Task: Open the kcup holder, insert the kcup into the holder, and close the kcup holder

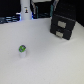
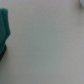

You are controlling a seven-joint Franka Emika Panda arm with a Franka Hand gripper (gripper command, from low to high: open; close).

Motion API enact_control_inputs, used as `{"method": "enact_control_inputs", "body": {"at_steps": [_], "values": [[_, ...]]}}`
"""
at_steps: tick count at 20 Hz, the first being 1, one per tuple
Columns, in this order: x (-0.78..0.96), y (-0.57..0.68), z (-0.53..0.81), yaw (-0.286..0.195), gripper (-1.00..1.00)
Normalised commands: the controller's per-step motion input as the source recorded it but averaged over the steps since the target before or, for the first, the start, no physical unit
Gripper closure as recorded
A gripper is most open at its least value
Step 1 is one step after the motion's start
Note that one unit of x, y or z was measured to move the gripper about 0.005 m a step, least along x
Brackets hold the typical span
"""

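Exterior view shows the kcup (image 1: 22,50) alone on the white table (image 1: 47,62), well apart from the closed kcup holder (image 1: 63,26) (no readable writing anywhere), and I cannot tell my gripper's state.

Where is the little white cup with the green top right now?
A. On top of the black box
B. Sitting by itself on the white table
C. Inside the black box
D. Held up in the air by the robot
B. In the exterior view the kcup stands alone on the white table, well apart from the black kcup holder.
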Motion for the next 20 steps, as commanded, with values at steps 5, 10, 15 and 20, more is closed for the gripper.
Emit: {"method": "enact_control_inputs", "body": {"at_steps": [5,10,15,20], "values": [[-0.33,0.61,0.12,-0.152,-1.0],[-0.31,0.64,0.07,-0.182,-1.0],[-0.29,0.67,0.0,-0.185,-1.0],[-0.32,0.7,-0.08,-0.172,-1.0]]}}
